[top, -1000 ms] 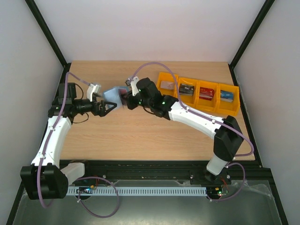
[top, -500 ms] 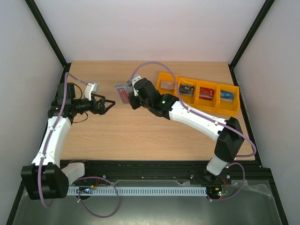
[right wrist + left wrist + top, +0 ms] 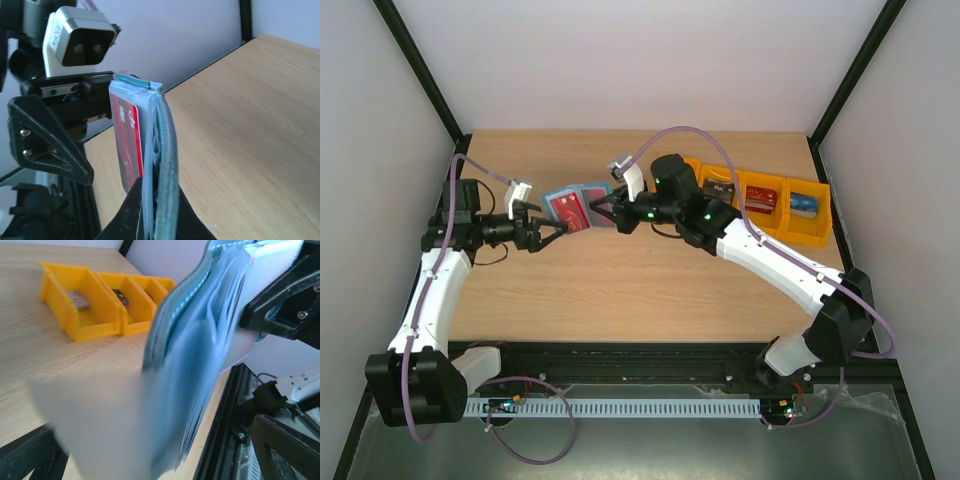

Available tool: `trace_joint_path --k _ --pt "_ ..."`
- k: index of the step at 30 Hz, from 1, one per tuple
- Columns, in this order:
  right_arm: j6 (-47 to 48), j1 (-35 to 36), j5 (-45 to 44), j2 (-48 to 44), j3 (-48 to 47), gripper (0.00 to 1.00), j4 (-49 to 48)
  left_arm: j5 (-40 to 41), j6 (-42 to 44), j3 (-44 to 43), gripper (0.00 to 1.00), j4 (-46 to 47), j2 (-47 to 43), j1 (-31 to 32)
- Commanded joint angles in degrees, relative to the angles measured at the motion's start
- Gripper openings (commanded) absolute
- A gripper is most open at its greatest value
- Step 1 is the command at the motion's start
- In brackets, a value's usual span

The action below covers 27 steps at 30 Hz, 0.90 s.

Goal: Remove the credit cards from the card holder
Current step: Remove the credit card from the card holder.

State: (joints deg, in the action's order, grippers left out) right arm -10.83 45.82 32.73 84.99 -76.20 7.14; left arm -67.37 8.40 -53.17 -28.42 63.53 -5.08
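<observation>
Task partly complete: credit cards (image 3: 807, 204) lie in the orange bins (image 3: 810, 232) at upper right, but a red card (image 3: 568, 209) sits unextracted in the card holder (image 3: 590, 191), clamped aloft left of centre by the right gripper (image 3: 605, 208), the left gripper (image 3: 555, 232) spread wide beside it.

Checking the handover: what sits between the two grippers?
The teal-blue soft folding card holder, a red plastic card showing in it, pinched by the shut right gripper with the open left gripper facing it; the top view shows it.
</observation>
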Motion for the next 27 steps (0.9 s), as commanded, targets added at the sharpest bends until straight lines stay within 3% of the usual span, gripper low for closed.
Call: trace_joint_path --k 1,3,5,6,9,10,14,15,16,17,19,23,25,27 --pt "0.7 0.2 7.5 -1.1 0.7 0.02 -4.1 -6.4 4.9 -1.1 1.00 -4.0 -0.8 -0.3" --pt "0.9 0.2 8.7 -1.2 0.8 0.02 -4.5 -6.5 5.1 -1.1 0.97 -4.1 -0.8 -0.3" --pt "1.3 0.0 9.8 -1.6 1.1 0.02 -4.8 -6.7 5.5 -1.1 0.79 -4.3 -0.8 -0.3" --pt "1.2 -0.4 10.5 -1.8 1.3 0.02 -5.1 -7.1 5.8 -1.1 0.66 -4.6 -0.8 -0.3" --pt "0.3 -1.3 13.0 -2.5 2.6 0.02 -6.7 -7.9 7.1 -1.5 0.10 -5.6 -0.8 -0.3" --pt "0.0 -1.5 13.5 -2.6 2.9 0.02 -7.2 -8.0 7.5 -1.6 0.03 -5.9 -0.8 -0.4" --pt "-0.5 -1.9 13.3 -1.9 3.0 0.02 -6.8 -9.3 9.6 -2.3 0.02 -8.1 -0.9 -0.4" --pt "-0.9 -2.1 12.2 -1.7 3.1 0.05 -6.7 -8.8 9.2 -2.5 0.02 -7.9 -0.9 -0.4" --pt "-1.7 -2.6 9.5 -1.5 3.1 0.15 -6.3 -7.4 7.7 -2.5 0.02 -6.4 -0.9 -0.5" --pt "-2.8 -3.1 5.7 -1.3 3.0 0.28 -5.6 -4.2 3.7 -2.1 0.02 -3.5 -1.0 -0.5" --pt "-5.0 -4.2 -4.9 -0.6 2.3 0.38 -2.5 6.9 -5.6 -0.3 0.02 3.2 -1.1 -0.5" --pt "-5.0 -4.3 -20.6 1.2 -1.0 0.39 4.6 34.9 -7.9 1.1 0.02 6.3 -0.7 -0.1" --pt "-4.0 -3.6 -23.6 1.1 -1.1 0.39 5.4 42.7 -7.2 0.9 0.02 6.5 -0.7 0.2" --pt "-2.0 -1.9 -24.2 0.2 -0.4 0.36 4.5 43.7 -7.1 0.6 0.02 6.5 -0.8 0.4"
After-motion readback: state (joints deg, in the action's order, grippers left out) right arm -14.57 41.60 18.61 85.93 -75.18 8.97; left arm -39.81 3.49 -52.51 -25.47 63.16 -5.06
